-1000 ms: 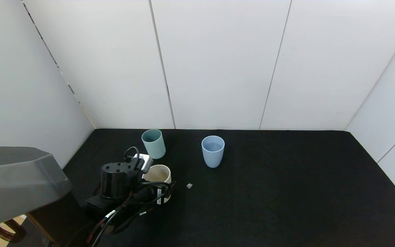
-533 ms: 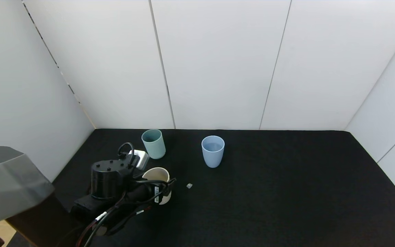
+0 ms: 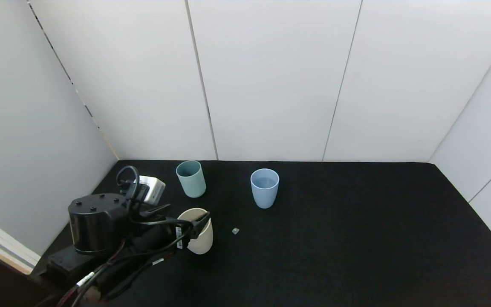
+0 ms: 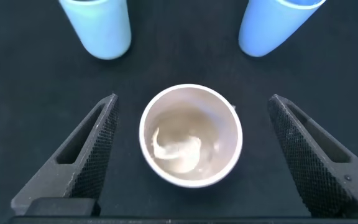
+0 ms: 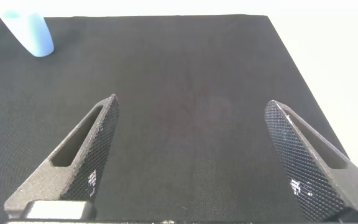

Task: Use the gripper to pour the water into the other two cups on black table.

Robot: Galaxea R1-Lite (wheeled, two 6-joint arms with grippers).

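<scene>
The cream-white cup [image 3: 198,232] stands on the black table [image 3: 335,238] with a faint sheen of water [image 4: 179,149] inside. My left gripper [image 3: 186,213] is open. Its fingers stand wide on either side of the cream cup [image 4: 191,134] and do not touch it. The teal-green cup [image 3: 191,178] and the light blue cup [image 3: 264,187] stand upright farther back. They also show in the left wrist view, teal-green cup [image 4: 98,28] and light blue cup [image 4: 272,25]. My right gripper [image 5: 191,102] is open and empty over bare table.
A small pale speck [image 3: 235,230] lies on the table right of the cream cup. White walls close the table at the back and both sides. The light blue cup [image 5: 30,34] shows far off in the right wrist view.
My left arm has risen, so the gripper sits higher over the cream cup. The cup stays on the table. The other cups have not moved.
</scene>
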